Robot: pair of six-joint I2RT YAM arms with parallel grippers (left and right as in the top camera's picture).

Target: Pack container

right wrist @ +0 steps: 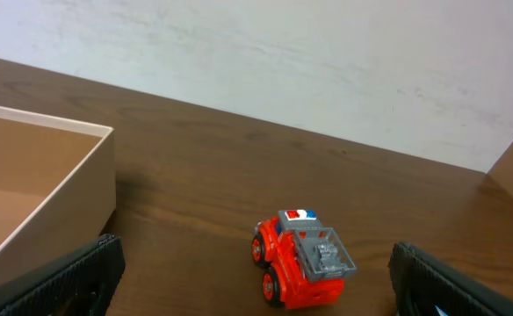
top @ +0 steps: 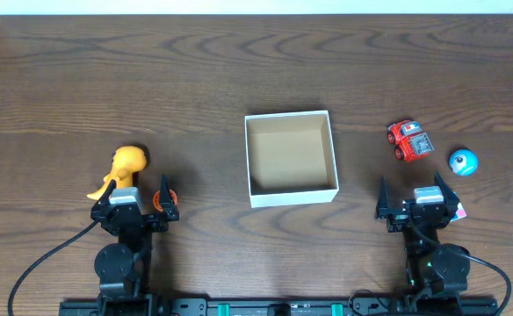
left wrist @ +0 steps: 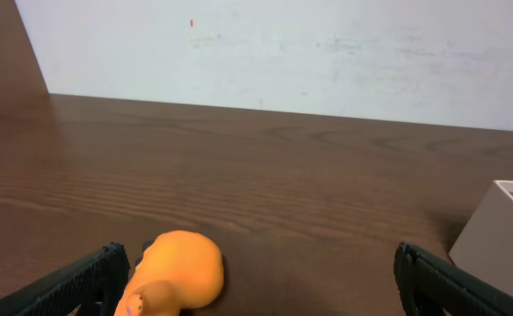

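The container (top: 291,195) is a square white cardboard box with a brown inside, at the table's middle, with nothing in it. Its wall shows in the left wrist view (left wrist: 498,230) and the right wrist view (right wrist: 59,206). An orange toy (top: 126,166) lies at the left, just ahead of my open left gripper (top: 136,198); in the left wrist view the orange toy (left wrist: 179,272) sits by the left finger of that gripper (left wrist: 256,294). A red toy truck (top: 409,140) and a blue ball (top: 463,161) lie at the right, ahead of my open right gripper (top: 419,195). The truck (right wrist: 302,262) lies ahead of that gripper's (right wrist: 256,285) fingers.
A small orange-and-black object (top: 166,197) lies beside the left gripper. A small pink-and-white piece (top: 459,213) lies by the right gripper. The table is dark wood; a white wall stands behind its far edge.
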